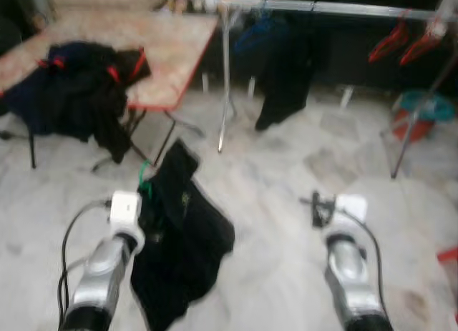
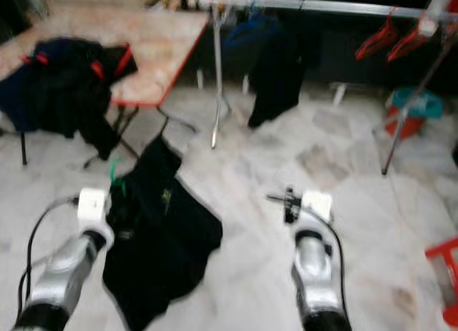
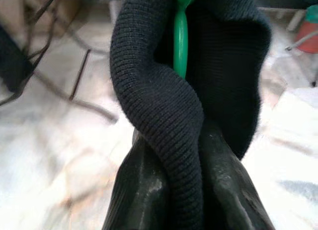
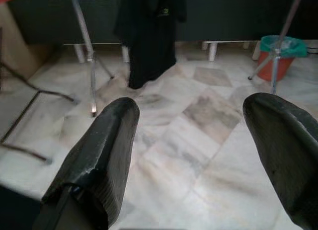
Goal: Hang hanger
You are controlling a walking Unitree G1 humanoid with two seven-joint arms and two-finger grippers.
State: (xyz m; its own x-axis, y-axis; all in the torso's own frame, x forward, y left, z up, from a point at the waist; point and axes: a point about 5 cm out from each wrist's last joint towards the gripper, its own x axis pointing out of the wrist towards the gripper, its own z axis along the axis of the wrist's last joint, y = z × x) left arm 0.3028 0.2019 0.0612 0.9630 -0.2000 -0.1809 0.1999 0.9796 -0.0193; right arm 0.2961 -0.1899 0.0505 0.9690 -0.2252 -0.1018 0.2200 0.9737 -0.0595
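Left eye view, left gripper [image 3: 171, 155] pinching green hanger [image 3: 180, 41] with black garment [image 1: 182, 245], right gripper [image 4: 198, 140] spread, rack [image 1: 343, 9] ahead.

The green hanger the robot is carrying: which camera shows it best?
The left wrist view: the green hanger shows close and sharp, wrapped in the black knit garment that the left hand pinches. The blurred eye views show just a small green bit above the hanging garment. The right wrist view looks at the floor.

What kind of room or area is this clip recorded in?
Probably a home laundry or clothes-drying area: a metal clothes rail with red hangers and a dark garment hanging from it, a pile of dark clothes on a folding table, and a marble tile floor.
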